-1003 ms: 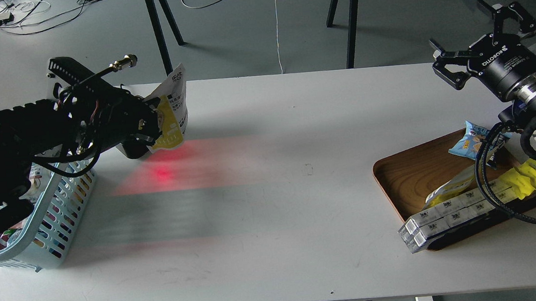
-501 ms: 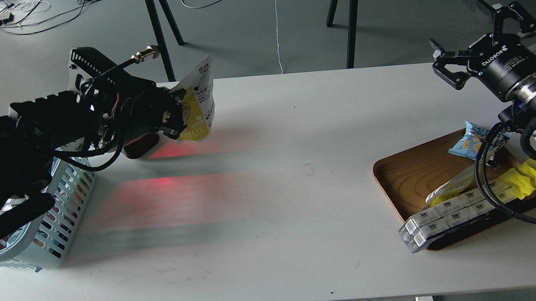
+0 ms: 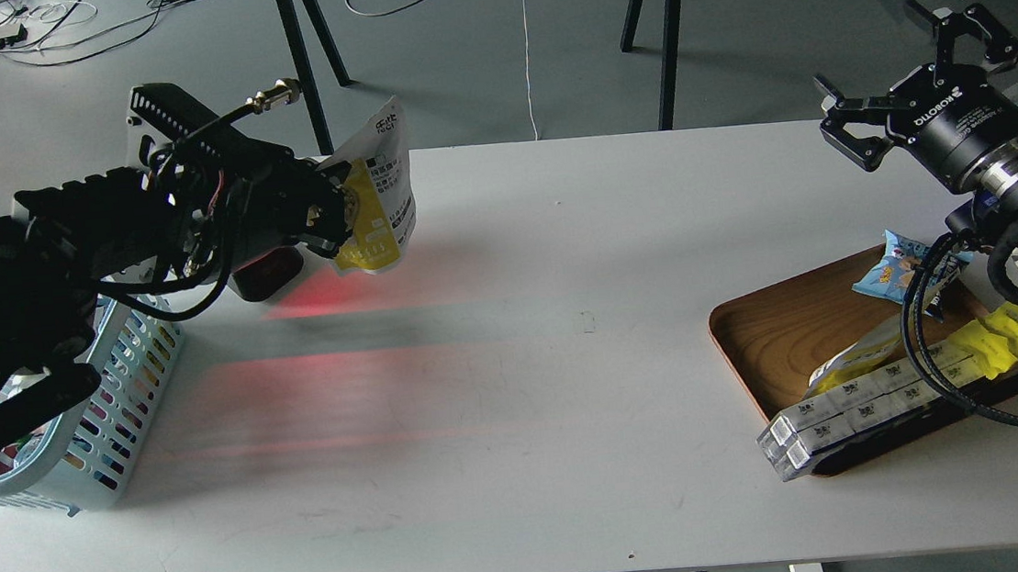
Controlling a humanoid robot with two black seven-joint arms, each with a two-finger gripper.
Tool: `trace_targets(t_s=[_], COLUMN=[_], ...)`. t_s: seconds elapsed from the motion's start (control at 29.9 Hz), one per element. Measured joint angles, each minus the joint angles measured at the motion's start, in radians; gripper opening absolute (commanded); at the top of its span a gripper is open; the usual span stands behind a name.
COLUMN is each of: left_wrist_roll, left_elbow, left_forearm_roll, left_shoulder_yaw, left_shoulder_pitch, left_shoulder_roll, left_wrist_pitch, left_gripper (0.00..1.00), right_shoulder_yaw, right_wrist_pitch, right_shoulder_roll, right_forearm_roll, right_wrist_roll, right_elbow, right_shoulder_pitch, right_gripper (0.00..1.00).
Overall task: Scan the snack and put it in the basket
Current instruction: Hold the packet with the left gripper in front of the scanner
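The snack pouch [image 3: 379,196], yellow below and white with black print above, hangs in the air over the table's back left part. My left gripper [image 3: 330,217] is shut on its left edge and holds it tilted. The light blue basket [image 3: 118,403] stands at the table's left edge, below and left of the pouch, partly hidden by my left arm. My right gripper [image 3: 909,71] is open and empty, raised above the table's back right.
Red scanner light [image 3: 325,293] falls on the white table [image 3: 519,396] under the pouch; a dark scanner body [image 3: 268,272] sits beneath my left gripper. A wooden tray [image 3: 789,326] at the right holds a blue packet [image 3: 896,263], yellow wrappers [image 3: 1002,340] and white boxes [image 3: 851,408].
My left gripper carried the pouch right and up, away from the basket, then nearly stopped. The red light shifted on the table. The right arm has not moved.
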Motion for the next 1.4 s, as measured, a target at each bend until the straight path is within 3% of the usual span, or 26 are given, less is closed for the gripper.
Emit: trace_targets(t_s=[0.53,1.1,1.4], left_wrist_roll=[-0.007,-0.007,0.003], left_elbow=[-0.002,-0.001,0.000], left_forearm_roll=[-0.048,-0.048,-0.045], left_shoulder_yaw=[0.006,0.016,0.087], left_shoulder_pitch=[0.044,0.045,0.036], left_shoulder_roll=[0.068,0.050,0.053], left_wrist_pitch=[0.000,0.000,0.000], left_gripper=[0.00,0.00,0.00], right_shoulder_yaw=[-0.001,-0.001,0.000], right_wrist_pitch=[0.000,0.000,0.000], right_shoulder_roll=[0.000,0.000,0.000], right_forearm_roll=[0.000,-0.015,-0.015], right_wrist_roll=[-0.001,0.000,0.000], right_elbow=[0.001,0.002,0.002], right_shoulder_pitch=[-0.002,-0.013,-0.018], right_gripper=[1.00,1.00,1.00])
